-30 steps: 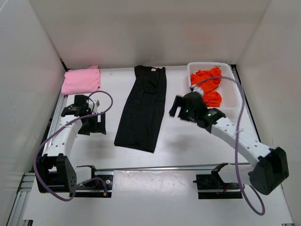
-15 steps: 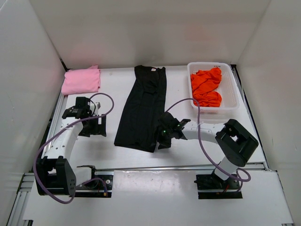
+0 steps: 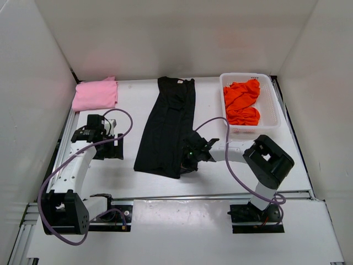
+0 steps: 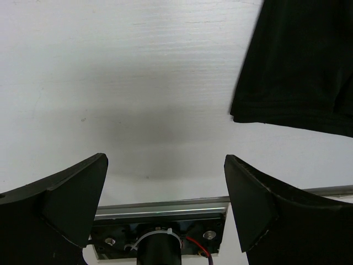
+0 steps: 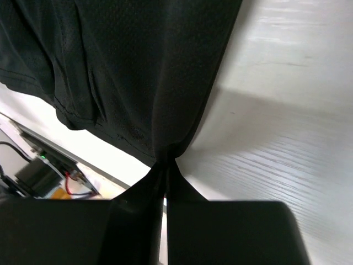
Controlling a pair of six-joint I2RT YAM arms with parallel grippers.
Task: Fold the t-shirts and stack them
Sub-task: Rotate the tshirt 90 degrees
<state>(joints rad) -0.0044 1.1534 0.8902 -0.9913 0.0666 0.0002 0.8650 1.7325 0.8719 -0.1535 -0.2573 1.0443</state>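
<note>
Seen from above, the black t-shirt (image 3: 165,127) lies as one long strip in the middle of the table (image 3: 160,185), running from far to near. The right gripper (image 3: 185,163) is at the near right edge of this shirt and touches it. The left gripper (image 3: 113,146) is to the left of the shirt, apart from it. There are three shirts. Besides the black one, a pink t-shirt (image 3: 95,94) lies folded at the far left. An orange t-shirt (image 3: 242,102) lies crumpled inside the one white basket (image 3: 274,110) at the far right.

In the left wrist view, the left gripper (image 4: 165,187) has its fingers (image 4: 71,193) spread wide over bare table. A corner of the black t-shirt (image 4: 298,61) lies apart from them, not between them.

In the right wrist view, the right gripper (image 5: 165,176) has its fingers pressed together, pinching the edge of the black t-shirt (image 5: 127,66). The cloth gathers into folds at the pinch.
</note>
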